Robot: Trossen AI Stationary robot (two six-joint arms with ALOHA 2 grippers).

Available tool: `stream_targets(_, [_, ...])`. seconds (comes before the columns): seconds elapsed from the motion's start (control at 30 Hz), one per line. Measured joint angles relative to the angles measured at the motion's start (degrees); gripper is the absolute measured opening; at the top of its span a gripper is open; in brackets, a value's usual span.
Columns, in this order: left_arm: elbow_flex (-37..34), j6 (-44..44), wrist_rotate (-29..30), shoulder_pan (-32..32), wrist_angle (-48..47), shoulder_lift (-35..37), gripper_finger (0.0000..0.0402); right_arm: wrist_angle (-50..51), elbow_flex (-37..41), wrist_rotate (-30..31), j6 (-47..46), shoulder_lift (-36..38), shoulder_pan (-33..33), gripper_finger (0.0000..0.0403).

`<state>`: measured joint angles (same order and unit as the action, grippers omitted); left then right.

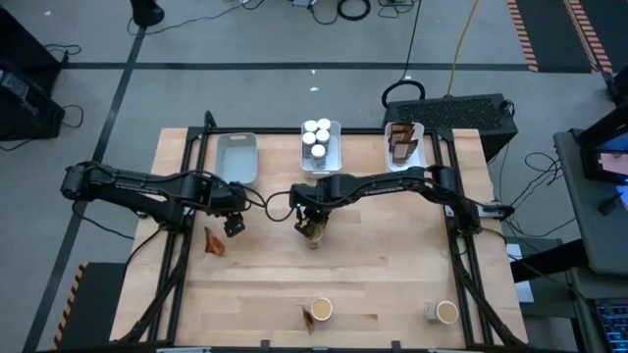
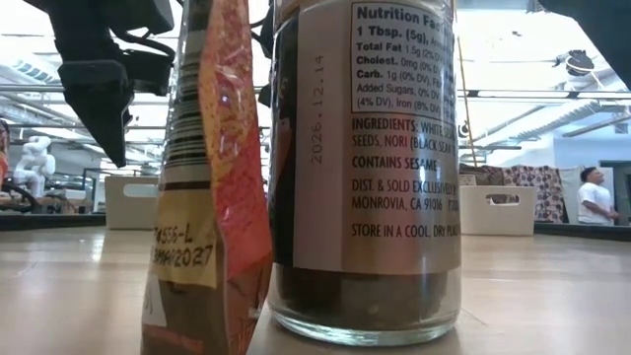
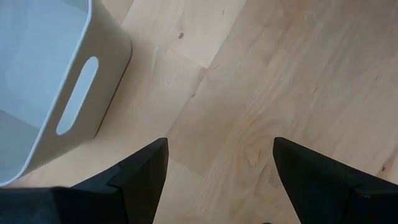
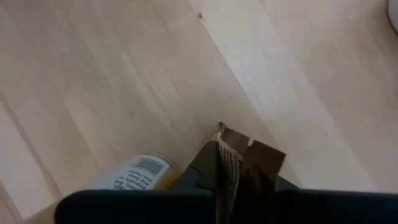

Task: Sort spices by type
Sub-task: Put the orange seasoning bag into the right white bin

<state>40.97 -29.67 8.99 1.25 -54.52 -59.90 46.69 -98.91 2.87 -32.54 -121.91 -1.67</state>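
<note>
Right jaws: shut tight on a dark brown crinkled pouch (image 4: 244, 171), low over the wooden worktop (image 1: 392, 275).
Left jaws: wide apart and empty, above bare wood, with a deep grey plastic tray (image 1: 236, 162) just past them.
Beside the right jaws: a round tan-topped tub (image 1: 313, 236) stood almost touching the held pouch.
Doing it well: it looked best to lift straight up first, so the pouch did not knock that tub, then carry it to the white tray of pouches (image 1: 404, 125), far past the right jaws by that arm's base.
Little white-capped jars (image 1: 316, 137): five, I think, in the middle white tray (image 1: 338, 147) just past the right jaws.
Tubs: three, one by the right jaws and two well away (image 1: 320, 310) (image 1: 446, 312).
Pouches: one held, one near the left jaws (image 1: 213, 241), one by a far tub (image 1: 308, 320); those in the tray were too bunched to count.
</note>
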Motion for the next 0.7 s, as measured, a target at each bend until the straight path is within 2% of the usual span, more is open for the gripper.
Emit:
stream_targets(0.37, [0.0, 0.0, -0.2, 0.0, 0.1, 0.0, 0.0292, 3.0, 0.0, -0.5, 4.4, 5.6, -1.8, 0.0])
stream_targets(0.7, [0.0, 0.2, -0.3, 0.0, 0.3, 0.0, 0.0292, 13.4, 0.0, -1.4, 14.7, 14.8, -5.5, 0.0])
